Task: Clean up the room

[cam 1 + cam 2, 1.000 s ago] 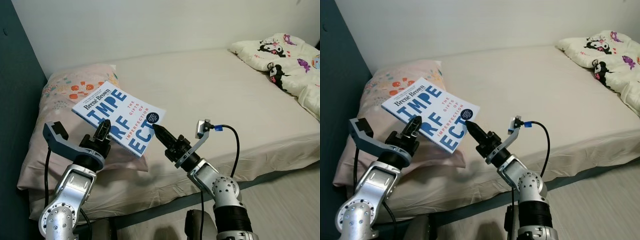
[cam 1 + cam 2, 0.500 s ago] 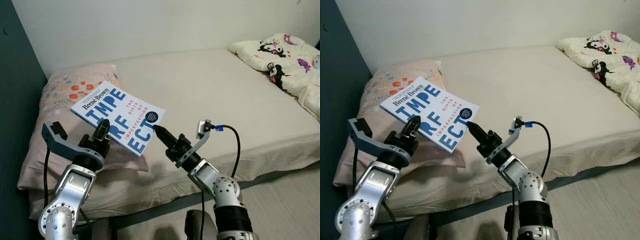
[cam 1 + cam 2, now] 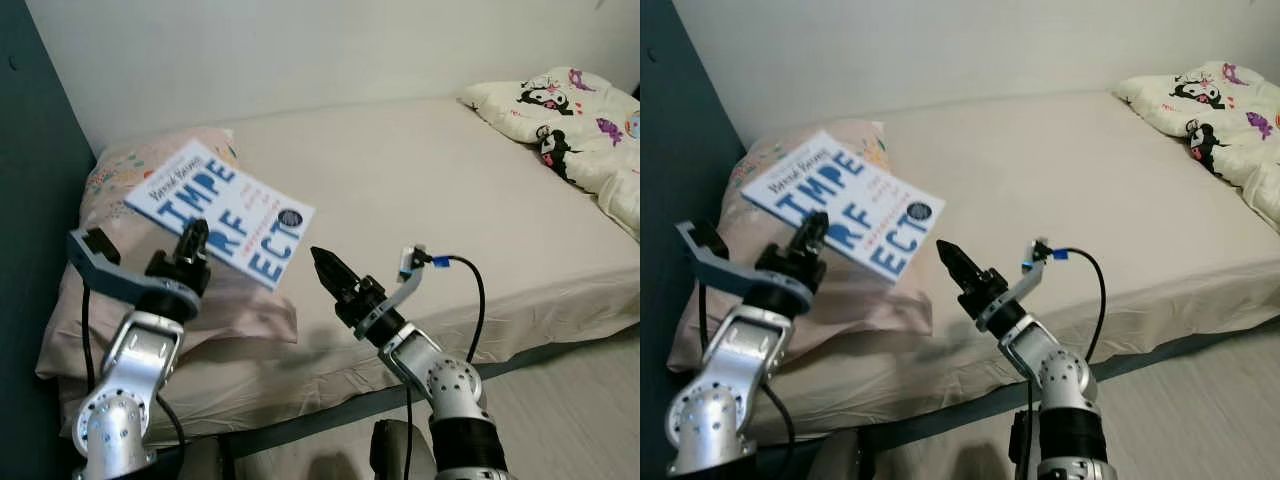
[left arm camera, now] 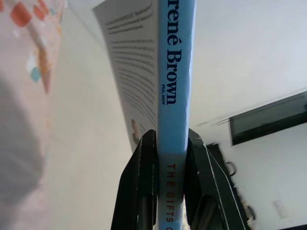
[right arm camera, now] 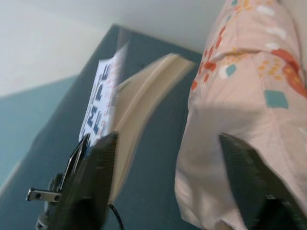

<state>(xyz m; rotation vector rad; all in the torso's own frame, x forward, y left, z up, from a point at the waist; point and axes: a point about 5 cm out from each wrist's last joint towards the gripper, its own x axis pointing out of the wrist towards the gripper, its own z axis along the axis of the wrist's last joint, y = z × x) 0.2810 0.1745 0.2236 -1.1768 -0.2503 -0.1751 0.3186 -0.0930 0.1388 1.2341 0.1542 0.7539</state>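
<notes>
Book held above the pillow, over the bed

The left pincer [image 3: 192, 240] clamped the spine of the white-and-blue book [image 3: 222, 211], holding it tilted in the air just above the pink patterned pillow [image 3: 120, 185]. The right pincer [image 3: 322, 262] hovered beside the book, apart from it, fingers spread with nothing between them, over the beige bed [image 3: 430, 190].

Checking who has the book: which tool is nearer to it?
Left. The left tool is clamped on the book at its spine, holding it above the pillow. The right tool sits open, just clear of the book's corner.
</notes>
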